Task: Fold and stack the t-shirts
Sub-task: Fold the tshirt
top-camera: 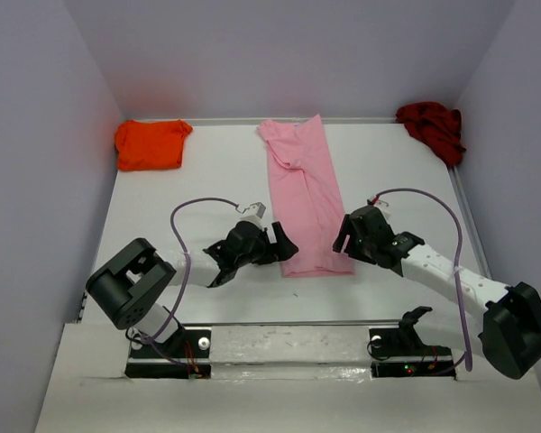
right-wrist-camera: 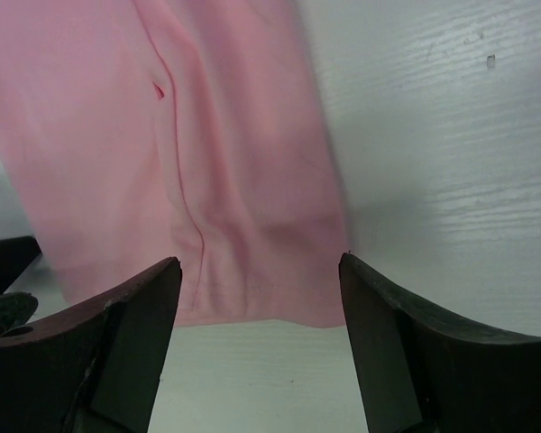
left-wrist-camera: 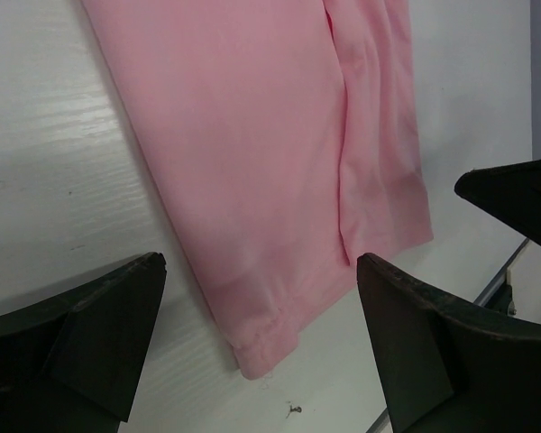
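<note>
L gripper [top-camera: 284, 244] & R gripper [top-camera: 343, 236] both spread apart, empty, flanking pink t-shirt [top-camera: 307, 194] near hem.

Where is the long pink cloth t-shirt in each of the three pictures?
Top external: the soft light pink cloth t-shirt lies in the centre, lengthwise.
Left wrist: it fills the upper middle.
Right wrist: it fills the upper left.
Shared landmark: its near hem.

1 orange t-shirt [top-camera: 151, 144], 1 pink t-shirt [top-camera: 307, 194], 1 dark red t-shirt [top-camera: 433, 126] = 3 tot. Robot arms: 2, i.e. left arm [top-camera: 131, 284] & right arm [top-camera: 451, 275]. 1 worktop [top-camera: 162, 207].
</note>
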